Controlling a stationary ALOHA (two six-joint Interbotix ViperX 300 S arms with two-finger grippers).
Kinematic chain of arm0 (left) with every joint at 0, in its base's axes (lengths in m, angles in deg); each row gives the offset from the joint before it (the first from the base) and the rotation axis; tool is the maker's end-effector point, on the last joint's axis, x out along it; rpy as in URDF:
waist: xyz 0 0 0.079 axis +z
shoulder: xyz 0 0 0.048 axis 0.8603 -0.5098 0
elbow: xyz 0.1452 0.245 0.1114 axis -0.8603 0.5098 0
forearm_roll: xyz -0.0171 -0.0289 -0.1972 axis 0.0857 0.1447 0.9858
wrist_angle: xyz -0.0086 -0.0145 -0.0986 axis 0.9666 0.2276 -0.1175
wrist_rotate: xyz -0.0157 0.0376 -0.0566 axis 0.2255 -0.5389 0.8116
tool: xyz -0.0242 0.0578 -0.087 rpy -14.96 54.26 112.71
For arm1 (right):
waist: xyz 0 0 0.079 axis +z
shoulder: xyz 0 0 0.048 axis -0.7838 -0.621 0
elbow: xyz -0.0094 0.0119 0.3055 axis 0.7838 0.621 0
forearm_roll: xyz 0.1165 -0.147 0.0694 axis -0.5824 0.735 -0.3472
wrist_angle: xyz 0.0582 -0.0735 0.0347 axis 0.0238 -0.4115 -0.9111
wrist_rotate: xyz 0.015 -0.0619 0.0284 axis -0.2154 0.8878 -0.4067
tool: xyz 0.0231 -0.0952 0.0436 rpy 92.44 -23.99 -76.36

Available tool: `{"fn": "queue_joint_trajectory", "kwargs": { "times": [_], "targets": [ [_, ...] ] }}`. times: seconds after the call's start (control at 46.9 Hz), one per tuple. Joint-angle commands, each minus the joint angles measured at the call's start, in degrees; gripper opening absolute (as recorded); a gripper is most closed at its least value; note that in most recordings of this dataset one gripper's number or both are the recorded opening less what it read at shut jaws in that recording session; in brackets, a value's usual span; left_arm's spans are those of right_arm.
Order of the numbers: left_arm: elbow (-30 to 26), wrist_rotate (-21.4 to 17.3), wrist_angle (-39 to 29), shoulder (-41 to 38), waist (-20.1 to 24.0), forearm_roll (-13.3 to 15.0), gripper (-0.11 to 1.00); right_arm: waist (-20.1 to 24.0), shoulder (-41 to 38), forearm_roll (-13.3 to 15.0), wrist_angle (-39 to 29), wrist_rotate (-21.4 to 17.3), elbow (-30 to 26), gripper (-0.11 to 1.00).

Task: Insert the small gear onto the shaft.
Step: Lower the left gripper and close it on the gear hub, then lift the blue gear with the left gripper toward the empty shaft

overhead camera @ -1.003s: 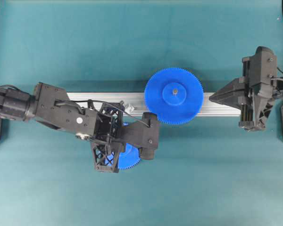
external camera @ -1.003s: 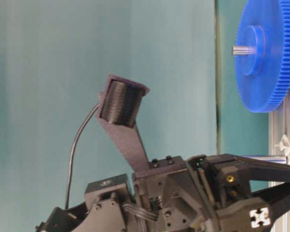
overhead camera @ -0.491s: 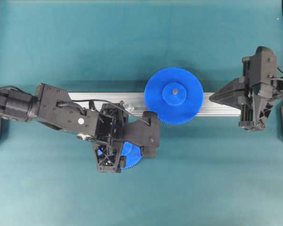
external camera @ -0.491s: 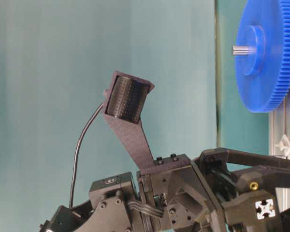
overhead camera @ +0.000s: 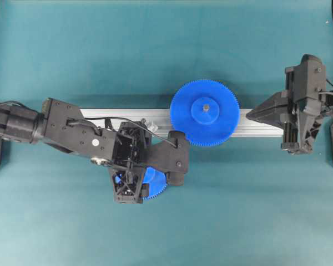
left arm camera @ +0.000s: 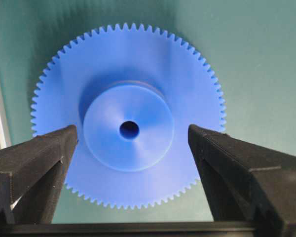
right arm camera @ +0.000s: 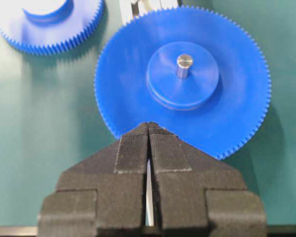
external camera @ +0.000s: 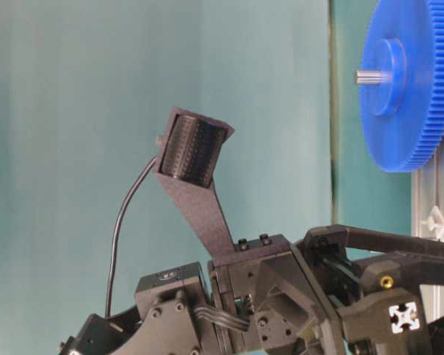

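- Between the two spread black fingers (left arm camera: 37, 158) of the left gripper (left arm camera: 130, 143) lay the small gear (left arm camera: 128, 116), a blue plastic disc with fine teeth round its rim, a raised round hub and a dark centre hole; the fingers stood released, one to each side of the hub, neither touching it.
- From overhead, only a blue toothed arc of that gear (overhead camera: 154, 185) showed under the left gripper (overhead camera: 134, 176), flat on the teal mat (overhead camera: 166, 55), just below the aluminium bar (overhead camera: 261, 123).
- Ahead of the right gripper (right arm camera: 149, 129), whose ribbed black fingers were clenched together on nothing, sat the larger gear (right arm camera: 187, 79): the same blue plastic, fine-toothed, with a round hub and a short silvery metal pin (right arm camera: 183, 64) standing from its centre.
- Two blue gears were counted, and two grippers.
- One long ribbed silver bar ran between the arms, the larger gear resting on it.
- Beside the left fingers, on the bar, a small pale faceted piece (overhead camera: 150, 126) peeked out; the shaft itself could not be made out.
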Motion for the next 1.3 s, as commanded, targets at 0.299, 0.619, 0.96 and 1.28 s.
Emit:
{"fn": "queue_joint_trajectory", "kwargs": {
  "times": [0.299, 0.619, 0.96, 1.28],
  "targets": [
    [-0.97, 0.35, 1.58, -0.97, -0.18, -0.09, 0.93, 0.00, 0.26, 0.00, 0.26, 0.09, -0.62, 0.02],
    [-0.35, 0.35, 1.85, -1.49, -0.18, -0.09, 0.93, 0.53, 0.26, 0.00, 0.26, 0.00, -0.62, 0.02],
    [-0.09, 0.35, 2.20, -2.81, -0.18, -0.09, 0.93, 0.53, 0.35, 0.00, 0.26, 0.00, -0.62, 0.02],
    [1.32, 0.53, 3.52, -2.90, -0.18, -0.09, 0.93, 0.62, 0.26, 0.00, 0.26, -0.09, -0.62, 0.02]
  ]
}}
